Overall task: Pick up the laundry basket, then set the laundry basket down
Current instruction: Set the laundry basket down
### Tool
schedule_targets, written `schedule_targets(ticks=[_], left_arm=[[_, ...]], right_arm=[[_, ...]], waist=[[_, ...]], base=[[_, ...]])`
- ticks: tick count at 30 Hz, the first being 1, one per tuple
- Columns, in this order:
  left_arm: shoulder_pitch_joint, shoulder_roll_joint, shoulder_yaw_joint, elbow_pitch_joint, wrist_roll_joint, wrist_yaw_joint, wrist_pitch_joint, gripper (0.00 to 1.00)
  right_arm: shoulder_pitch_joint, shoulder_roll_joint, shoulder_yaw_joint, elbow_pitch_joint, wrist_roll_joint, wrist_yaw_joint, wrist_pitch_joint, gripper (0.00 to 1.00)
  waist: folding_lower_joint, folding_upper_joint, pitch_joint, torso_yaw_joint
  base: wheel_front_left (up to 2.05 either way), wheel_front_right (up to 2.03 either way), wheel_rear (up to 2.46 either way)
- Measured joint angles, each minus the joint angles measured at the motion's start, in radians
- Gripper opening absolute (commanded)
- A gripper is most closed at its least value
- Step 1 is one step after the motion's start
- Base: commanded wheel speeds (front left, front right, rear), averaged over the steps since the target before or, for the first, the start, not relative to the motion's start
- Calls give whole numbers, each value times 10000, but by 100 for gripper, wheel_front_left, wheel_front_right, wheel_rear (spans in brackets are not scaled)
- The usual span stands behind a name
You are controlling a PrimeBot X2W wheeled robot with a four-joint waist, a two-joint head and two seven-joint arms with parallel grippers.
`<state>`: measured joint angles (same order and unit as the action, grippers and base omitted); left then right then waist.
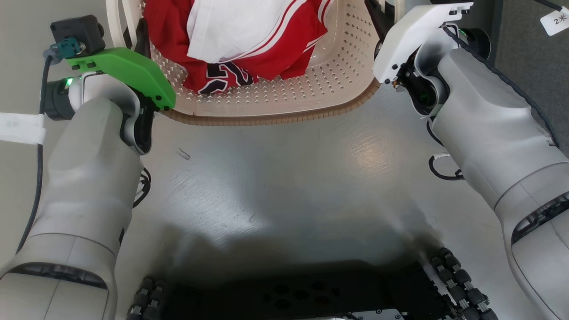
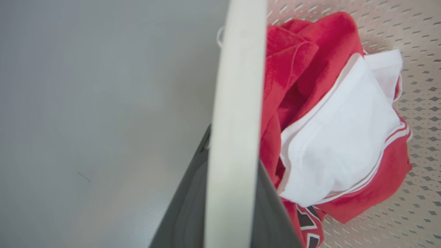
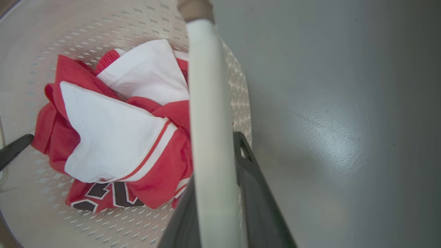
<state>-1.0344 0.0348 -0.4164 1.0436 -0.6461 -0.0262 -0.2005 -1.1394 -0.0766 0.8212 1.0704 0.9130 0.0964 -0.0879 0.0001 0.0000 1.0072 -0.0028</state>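
The laundry basket (image 1: pixel 266 119), cream and perforated with a brown woven-look rim, is at the top middle of the head view. Crumpled red and white clothes (image 1: pixel 249 40) lie inside it. My left gripper (image 1: pixel 142 38) reaches its left side and my right gripper (image 1: pixel 378 18) its right side. In the left wrist view a white handle (image 2: pixel 237 103) runs between the dark fingers of the left gripper (image 2: pixel 234 148), which is shut on it. The right gripper (image 3: pixel 213 158) is shut the same way on the other white handle (image 3: pixel 206 86). Whether the basket's bottom touches the floor is hidden.
Grey glossy floor (image 1: pixel 284 186) stretches between the basket and my dark wheeled base (image 1: pixel 293 293). A white label hangs on the black cable at the left. A darker grey surface with a white tag (image 1: pixel 555 20) is at the upper right.
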Motion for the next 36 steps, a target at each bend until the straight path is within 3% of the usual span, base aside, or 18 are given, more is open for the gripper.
schedule_targets(ticks=[19,21,22,23,24,27,36], left_arm=[[-220,-113,-65,525,0,-4,-75,0],[-229,-121,-73,562,0,-6,-79,0],[-232,-127,-75,589,0,-12,-90,29],[-236,-132,-75,619,0,-13,-90,57],[-243,-136,-71,652,0,-13,-92,100],[-331,-113,-50,746,-6,-15,-117,100],[-437,-117,-54,899,-13,-105,-138,100]], right_arm=[[0,21,228,155,255,4,4,0],[-2,21,247,165,305,4,4,9],[-2,23,257,174,313,6,4,28],[-2,25,263,184,318,10,4,55],[-2,23,263,188,337,69,0,100],[-12,56,268,184,476,267,-44,100],[-51,109,378,196,560,267,-127,100]], waist=[[0,0,115,13],[0,0,116,12],[0,0,116,12],[0,0,116,11],[0,0,115,10],[-1,0,111,6],[-1,0,42,-3]], base=[[0,0,0],[0,0,0],[0,0,0],[0,0,0],[0,0,0],[0,0,0],[0,0,0]])
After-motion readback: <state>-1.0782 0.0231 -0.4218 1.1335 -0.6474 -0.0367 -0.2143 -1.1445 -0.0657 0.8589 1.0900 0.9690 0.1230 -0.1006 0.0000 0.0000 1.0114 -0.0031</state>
